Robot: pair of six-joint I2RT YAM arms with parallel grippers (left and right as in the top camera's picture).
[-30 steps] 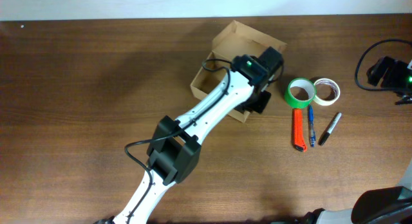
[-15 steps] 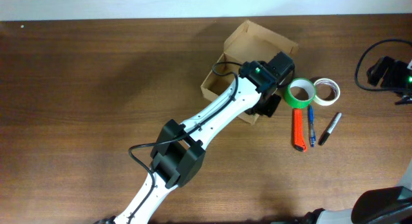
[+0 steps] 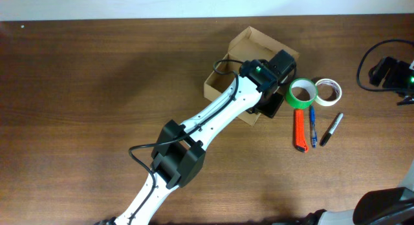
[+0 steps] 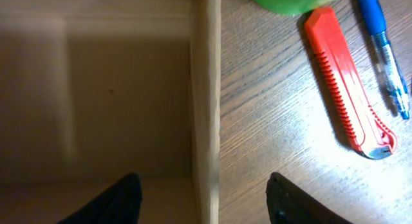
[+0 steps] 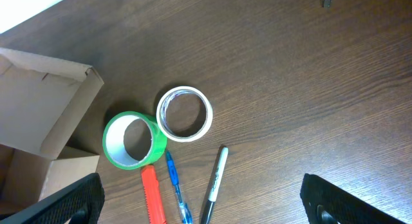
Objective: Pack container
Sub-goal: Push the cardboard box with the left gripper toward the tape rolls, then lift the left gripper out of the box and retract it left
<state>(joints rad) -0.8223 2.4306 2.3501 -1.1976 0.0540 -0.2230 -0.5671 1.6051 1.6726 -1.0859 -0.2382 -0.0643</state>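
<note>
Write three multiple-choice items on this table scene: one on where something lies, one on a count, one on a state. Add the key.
1. Where does the green tape roll lie?
A. On the table, between the container and the white tape roll
B. Inside the container
C. Stacked on the white tape roll

2. How many tape rolls are in view?
A. One
B. Two
C. Three

3. How is the container?
A. Taped shut
B. Lying on its side
C. Upright, lid flap open

Key:
1 A: seen from overhead, the green tape roll sits by the container, with the white tape roll on its other side.
2 B: one green and one white, no others.
3 C: the container's inside shows from above, and the flap stands clear of the opening.
</note>
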